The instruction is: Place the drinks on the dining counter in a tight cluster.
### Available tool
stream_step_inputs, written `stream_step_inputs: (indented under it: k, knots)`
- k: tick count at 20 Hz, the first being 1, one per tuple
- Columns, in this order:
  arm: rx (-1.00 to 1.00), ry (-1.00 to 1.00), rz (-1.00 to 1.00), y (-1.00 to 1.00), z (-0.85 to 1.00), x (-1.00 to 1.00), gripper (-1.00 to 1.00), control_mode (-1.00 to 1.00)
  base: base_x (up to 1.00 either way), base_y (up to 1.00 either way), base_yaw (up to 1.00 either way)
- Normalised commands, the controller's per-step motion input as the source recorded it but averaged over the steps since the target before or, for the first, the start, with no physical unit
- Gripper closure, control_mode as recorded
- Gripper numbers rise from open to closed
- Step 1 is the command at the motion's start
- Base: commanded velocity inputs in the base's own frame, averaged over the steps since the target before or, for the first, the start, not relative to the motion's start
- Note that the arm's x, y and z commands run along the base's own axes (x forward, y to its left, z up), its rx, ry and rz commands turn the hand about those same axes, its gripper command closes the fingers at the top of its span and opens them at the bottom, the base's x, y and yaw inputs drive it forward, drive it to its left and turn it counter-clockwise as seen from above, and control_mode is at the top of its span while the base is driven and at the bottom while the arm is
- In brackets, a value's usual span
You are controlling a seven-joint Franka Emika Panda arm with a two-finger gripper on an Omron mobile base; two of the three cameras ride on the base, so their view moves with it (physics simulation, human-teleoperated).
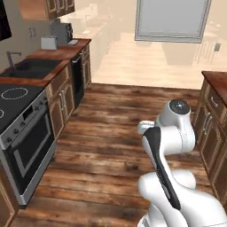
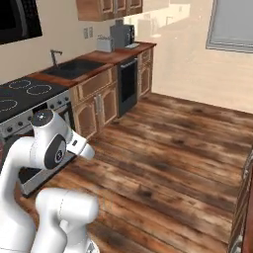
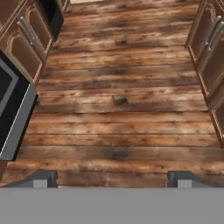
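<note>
My two base cameras sit behind the arm, looking forward and down the brown plank wood floor (image 1: 115,115). Both share the steel-fronted black-topped stove (image 1: 22,133) and the floor beside it. My hand camera looks close down onto that floor, stove at its left.

Floor (image 3: 122,100) – knotty wood planks; oven (image 1: 26,146) – brushed metal.

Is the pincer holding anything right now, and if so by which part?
Nothing is held. The pincer is open, with only bare wood floor between its fingertips.
</note>
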Motion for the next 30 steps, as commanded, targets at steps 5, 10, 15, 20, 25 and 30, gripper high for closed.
stream_step_inputs:
  k: [5, 10, 15, 20, 25, 30]
  knots:
    - [0.0, 0.0, 0.0, 0.0, 0.0, 0.0, -1.0, 1.0, -0.03, 0.0, 1.0]
    - [0.0, 0.0, 0.0, 0.0, 0.0, 0.0, -1.0, 1.0, 0.06, 0.0, 0.93]
    - [0.0, 0.0, 0.0, 0.0, 0.0, 0.0, -1.0, 1.0, 0.26, 0.0, 0.79]
    - [0.0, 0.0, 0.0, 0.0, 0.0, 0.0, -1.0, 1.0, 0.67, -0.13, 0.25]
    - [0.0, 0.0, 0.0, 0.0, 0.0, 0.0, -1.0, 1.0, 0.65, -0.29, 0.0]
    - [0.0, 0.0, 0.0, 0.0, 0.0, 0.0, -1.0, 1.0, 0.62, -0.38, 0.0]
